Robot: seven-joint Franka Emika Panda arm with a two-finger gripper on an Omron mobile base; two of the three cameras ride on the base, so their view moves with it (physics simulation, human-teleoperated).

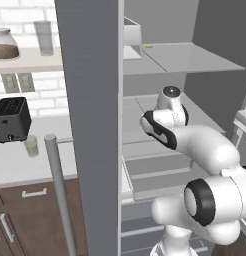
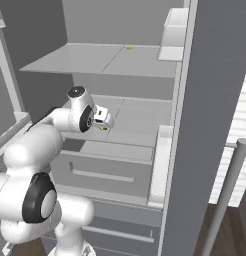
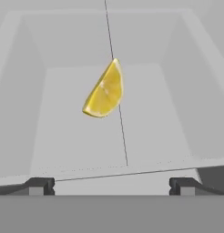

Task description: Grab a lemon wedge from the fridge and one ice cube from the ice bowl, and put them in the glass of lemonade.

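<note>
- Bright yellow, that's the lemon wedge [image 3: 104,91], sitting in the upper middle of my hand view on a pale grey fridge shelf [image 3: 145,118], tilted with its pointed end toward the top of the frame.
- My gripper [image 3: 109,185] is spread as wide as it goes and has hold of nothing. The two dark fingertips [image 3: 40,185] sit far apart at the bottom left and bottom right of the hand view, with the wedge above the gap between them and not touching either.
- In the right base view my hand [image 2: 102,119] is at centre left, inside the open fridge [image 2: 210,100], with a tiny yellow speck just below it on the middle shelf. I reckon that's the wedge, but it's too small to be sure.
- The left base view has the fridge's grey door edge running down the middle, long silver handle [image 1: 57,185] at lower left.
- Left of that door: black toaster [image 1: 12,119] at mid left, and the glass of lemonade [image 1: 31,146] just below and right of it on the pale counter.
- Upper left: a taller clear glass [image 1: 44,37] and a jar [image 1: 5,45] with brown stuff on a shelf.
- Can't read any brands, labels or writing anywhere.
</note>
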